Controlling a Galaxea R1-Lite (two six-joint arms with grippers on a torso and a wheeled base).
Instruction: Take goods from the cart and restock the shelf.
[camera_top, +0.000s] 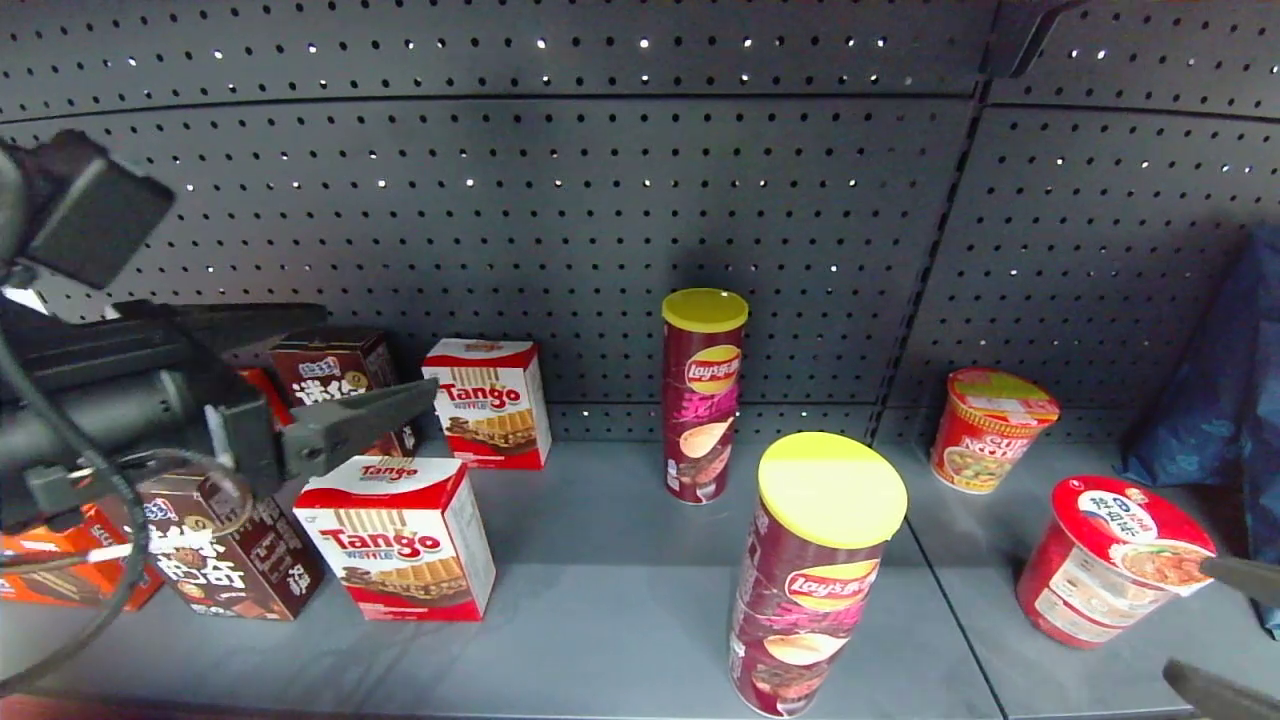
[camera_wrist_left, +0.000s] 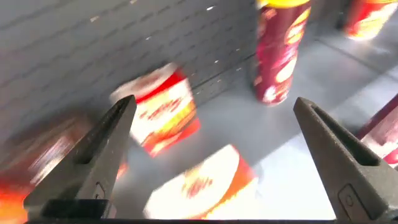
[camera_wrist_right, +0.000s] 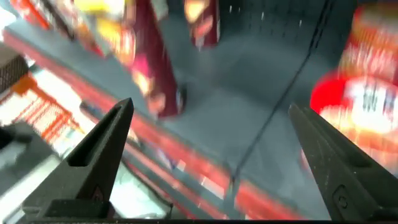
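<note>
Goods stand on the grey shelf (camera_top: 600, 600). Look first at the back chip can (camera_top: 702, 395), upright by the back wall. You see a second chip can (camera_top: 815, 570) at five o'clock from it, near the front edge. Two wafer boxes (camera_top: 400, 535) sit at eight and nine o'clock, with brown boxes (camera_top: 225, 560) past them. Two noodle cups (camera_top: 988, 430) sit at three and four o'clock. Your left gripper (camera_wrist_left: 214, 104) hangs by the wafer boxes, jaws wide apart. Your right gripper (camera_wrist_right: 210, 109) is by the front noodle cup (camera_top: 1110, 560), jaws wide apart too.
</note>
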